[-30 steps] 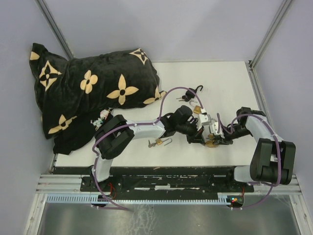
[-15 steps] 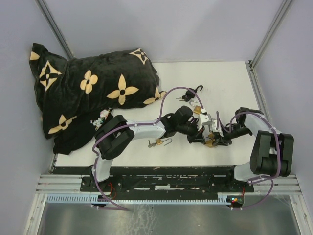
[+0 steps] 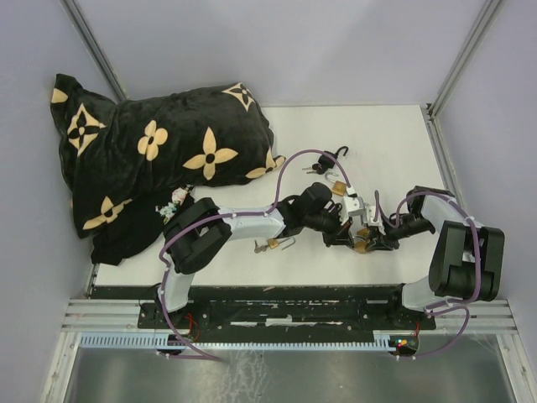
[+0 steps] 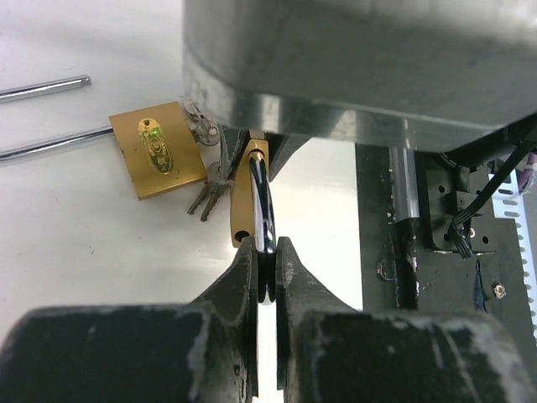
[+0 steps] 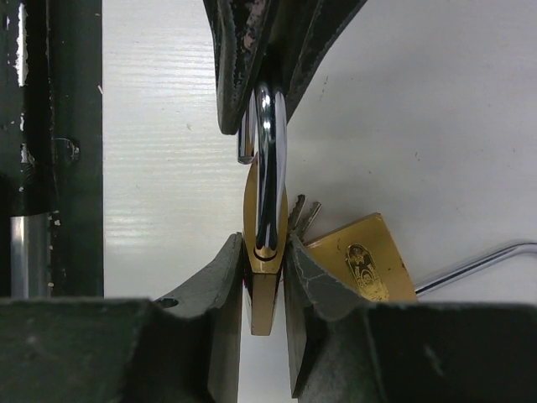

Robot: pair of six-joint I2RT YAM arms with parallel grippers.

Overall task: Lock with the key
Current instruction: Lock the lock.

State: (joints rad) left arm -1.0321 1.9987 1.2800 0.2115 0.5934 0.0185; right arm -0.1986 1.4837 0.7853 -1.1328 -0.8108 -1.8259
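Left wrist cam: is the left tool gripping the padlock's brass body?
No, the left tool pinches the shackle; the brass body lies past its fingertips.

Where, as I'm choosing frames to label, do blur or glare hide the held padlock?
Left wrist: a glare streak along the shackle of the padlock; the near fingers are soft. Right wrist: the same streak, fingers blurred. Top external: even light, but the padlock is tiny and half hidden.

Hidden bits around the clamped lock
Top view: brass padlock (image 3: 362, 245) largely covered by left gripper (image 3: 345, 238) and right gripper (image 3: 377, 242), its details too small to tell; right wrist view: keys (image 5: 304, 217) half behind it at 3 o'clock; second padlock (image 5: 362, 260), its shackle (image 5: 470, 267) running off the edge at 3 o'clock.
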